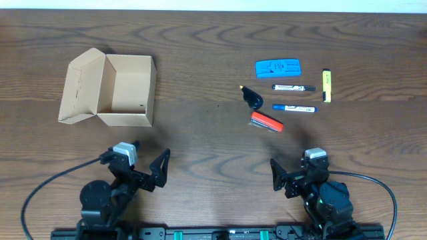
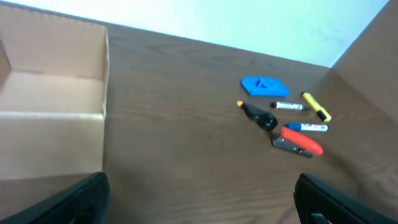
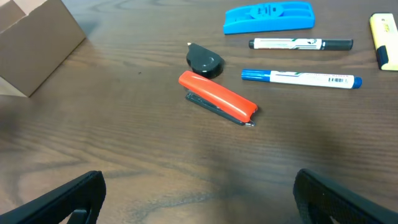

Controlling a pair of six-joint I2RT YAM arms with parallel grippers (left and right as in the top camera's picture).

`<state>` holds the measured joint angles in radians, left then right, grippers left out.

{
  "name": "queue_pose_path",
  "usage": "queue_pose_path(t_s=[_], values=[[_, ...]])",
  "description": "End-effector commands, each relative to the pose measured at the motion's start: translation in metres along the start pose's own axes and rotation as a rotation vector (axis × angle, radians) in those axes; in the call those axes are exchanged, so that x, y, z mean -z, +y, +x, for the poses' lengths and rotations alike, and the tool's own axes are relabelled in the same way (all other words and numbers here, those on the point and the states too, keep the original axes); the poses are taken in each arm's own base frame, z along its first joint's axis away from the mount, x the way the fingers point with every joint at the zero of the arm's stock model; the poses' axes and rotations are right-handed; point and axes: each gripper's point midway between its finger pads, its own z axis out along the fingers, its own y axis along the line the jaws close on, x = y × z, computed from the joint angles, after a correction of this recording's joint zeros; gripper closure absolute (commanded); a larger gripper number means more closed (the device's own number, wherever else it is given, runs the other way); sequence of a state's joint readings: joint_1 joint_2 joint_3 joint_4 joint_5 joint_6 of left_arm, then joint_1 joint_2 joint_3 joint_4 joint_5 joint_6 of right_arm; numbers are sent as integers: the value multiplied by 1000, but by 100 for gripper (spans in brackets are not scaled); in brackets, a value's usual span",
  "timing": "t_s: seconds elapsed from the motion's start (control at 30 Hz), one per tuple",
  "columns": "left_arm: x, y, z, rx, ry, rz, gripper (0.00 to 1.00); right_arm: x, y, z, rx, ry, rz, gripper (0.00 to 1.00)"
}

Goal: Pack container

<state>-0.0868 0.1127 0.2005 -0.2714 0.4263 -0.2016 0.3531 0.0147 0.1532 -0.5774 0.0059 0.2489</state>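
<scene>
The container (image 1: 110,90) is a tan cardboard box at the table's left, its flap lid folded out to the left and its inside bare. Its wall (image 2: 50,118) fills the left of the left wrist view. To the right lie a red stapler (image 1: 267,122), a blue-capped marker (image 1: 293,107), a black marker (image 1: 293,87), a yellow highlighter (image 1: 326,85), a flat blue piece (image 1: 277,67) and a small black object (image 1: 252,98). My left gripper (image 2: 199,182) hangs open near the front edge, below the box. My right gripper (image 3: 199,177) is open short of the stapler (image 3: 217,98). Neither holds anything.
The dark wood table (image 1: 200,133) runs wide between the box and the stationery. Black cables loop from both arm bases along the front edge. A corner of the box (image 3: 37,43) shows at the far left of the right wrist view.
</scene>
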Motion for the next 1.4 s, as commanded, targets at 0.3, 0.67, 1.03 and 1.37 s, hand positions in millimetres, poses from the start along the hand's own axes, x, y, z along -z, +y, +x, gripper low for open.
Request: queue_pose_path(t_s=[0.3, 0.67, 1.03, 1.37], values=[[-32, 23, -101, -140, 227, -245, 5, 0, 0, -1, -2, -9, 3, 1], [-122, 76, -129, -153, 497, -390, 5, 0, 0, -1, -2, -9, 3, 1], [-174, 109, -80, -127, 601, -394, 4, 0, 0, -1, -2, -9, 3, 1], [-189, 133, -8, -82, 801, -410, 8, 0, 0, -1, -2, -9, 3, 1]])
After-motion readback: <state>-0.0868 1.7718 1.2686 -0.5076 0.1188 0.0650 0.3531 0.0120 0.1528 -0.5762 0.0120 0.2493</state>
